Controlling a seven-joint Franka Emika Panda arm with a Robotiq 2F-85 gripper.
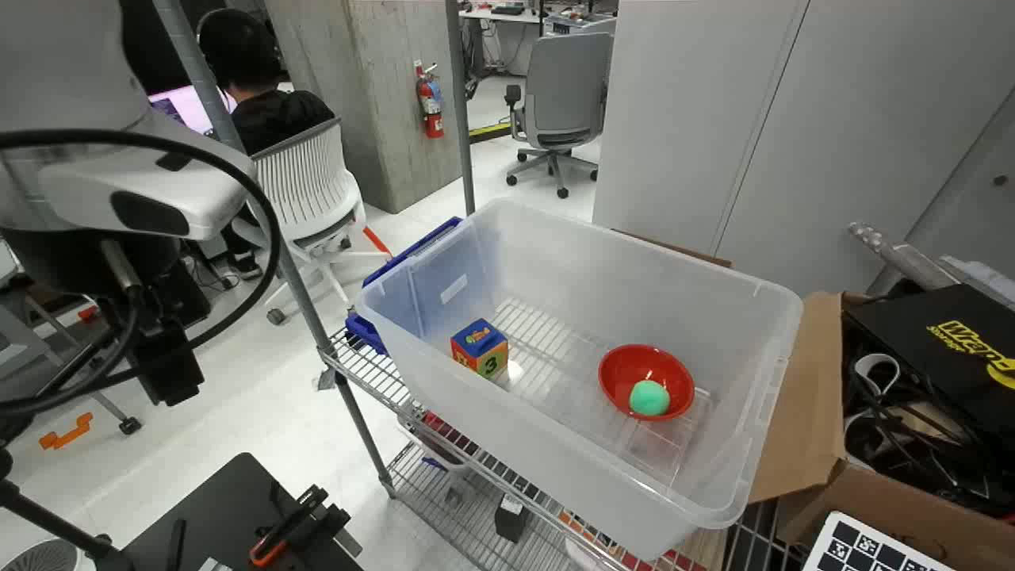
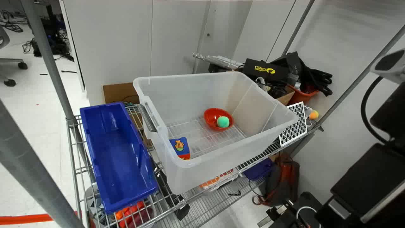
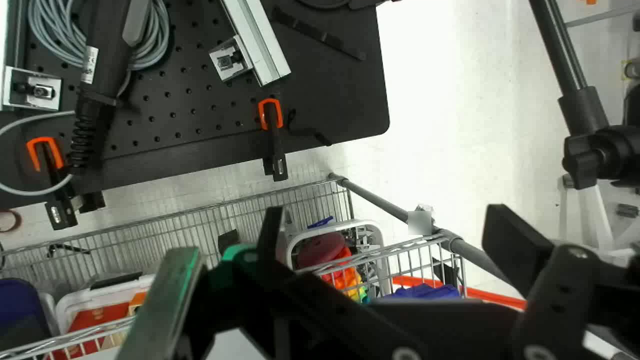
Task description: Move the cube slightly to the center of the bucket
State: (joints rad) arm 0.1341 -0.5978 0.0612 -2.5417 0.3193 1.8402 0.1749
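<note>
- Gripper (image 3: 390,235): fingers (image 3: 515,240) spread wide apart, seen in the wrist view. Hangs outside the bucket (image 1: 587,262), well apart from its long side.
- Arm (image 1: 71,71): white and black, same side of the bucket as the gripper, partly in frame in both exterior views.
- Cube (image 1: 480,349): inside the bucket, on its floor, off center, near the corner at the blue bin (image 2: 117,152) end. Blue face up with printed figure, green 3 on a side face. Touching the bucket wall or not, cannot tell.
- Red bowl (image 1: 626,369): inside the bucket, upright, toward the end opposite the cube, well apart from it.
- Green ball (image 1: 649,398): in the red bowl, so inside the bucket too.
- Blue bin: outside the bucket, just beside the end nearest the cube.
- Wire shelf (image 1: 373,369): under the bucket and the blue bin.
- Cardboard box (image 1: 802,392): just beside the bucket's opposite end, black package (image 1: 912,337) with yellow print at its top.
- Checkered board (image 2: 294,125): tilted, just beside that same bucket end.
- Black table (image 3: 200,125): outside the bucket, on the gripper's side, orange-and-black clamp (image 3: 275,145) on its edge.
- Person (image 1: 277,119): well beyond the bucket, seated, back turned.
- Fire extinguisher (image 1: 430,103): on a concrete pillar (image 1: 388,95), also well beyond the bucket.
</note>
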